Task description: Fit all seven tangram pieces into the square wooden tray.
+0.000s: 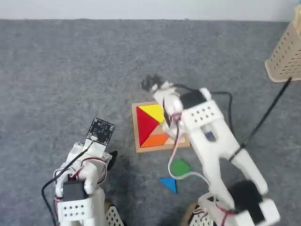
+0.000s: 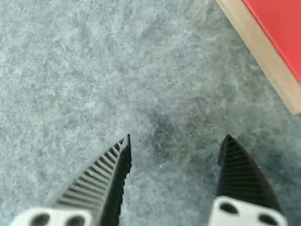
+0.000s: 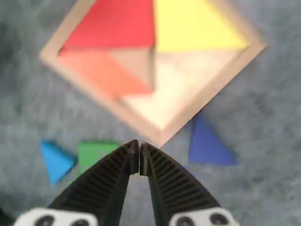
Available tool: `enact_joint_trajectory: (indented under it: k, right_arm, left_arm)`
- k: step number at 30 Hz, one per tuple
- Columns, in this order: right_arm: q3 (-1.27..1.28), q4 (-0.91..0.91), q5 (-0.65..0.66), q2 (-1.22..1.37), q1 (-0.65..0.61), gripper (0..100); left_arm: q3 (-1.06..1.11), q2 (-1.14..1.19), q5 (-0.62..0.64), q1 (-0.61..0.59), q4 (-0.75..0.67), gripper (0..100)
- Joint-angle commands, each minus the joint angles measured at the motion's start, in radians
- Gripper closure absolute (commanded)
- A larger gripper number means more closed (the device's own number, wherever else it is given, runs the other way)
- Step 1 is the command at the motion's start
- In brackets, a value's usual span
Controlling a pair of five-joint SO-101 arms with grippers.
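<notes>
The square wooden tray (image 1: 136,136) lies mid-table on grey carpet. It holds a red triangle (image 1: 146,123), a yellow triangle (image 1: 153,111) and an orange piece (image 1: 154,140). The rest of its floor (image 3: 183,75) is bare wood. A green square (image 1: 179,167) and a light blue triangle (image 1: 169,183) lie on the carpet in front of the tray. A dark blue triangle (image 3: 207,143) lies just off another side of the tray (image 3: 214,89). My right gripper (image 3: 139,143) is shut and empty above the tray's near corner. My left gripper (image 2: 178,139) is open over carpet, close to a tray corner (image 2: 263,52).
A beige perforated tower (image 1: 287,52) stands at the far right edge. A black cable (image 1: 268,113) runs from the right arm toward it. Grey carpet stretches open to the left of and behind the tray.
</notes>
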Motion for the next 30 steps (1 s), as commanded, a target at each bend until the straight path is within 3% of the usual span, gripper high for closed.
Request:
enact_joint_trajectory:
  k: [1,7,12,16,25,30]
  right_arm:
    - [0.147,-0.015,0.021,-0.122,0.012,99.2]
    - [0.299,-0.016,0.051,-0.117,-0.101,98.1]
    - [0.336,-0.048,0.035,-0.111,-0.205,84.8]
    - [0.397,-0.128,-0.021,-0.11,-0.271,81.9]
    - [0.454,-0.188,-0.086,-0.099,-0.277,81.7]
    - [0.446,-0.246,-0.1,0.045,-0.275,82.0]
  left_arm:
    - [-0.008,-0.015,-0.005,0.003,0.005,72]
    - [-0.008,-0.015,-0.005,0.003,0.005,72]
    - [-0.008,-0.015,-0.005,0.003,0.005,72]
    - [-0.008,-0.015,-0.005,0.003,0.005,72]
    - [-0.008,-0.015,-0.005,0.003,0.005,72]
    - [-0.008,-0.015,-0.005,0.003,0.005,72]
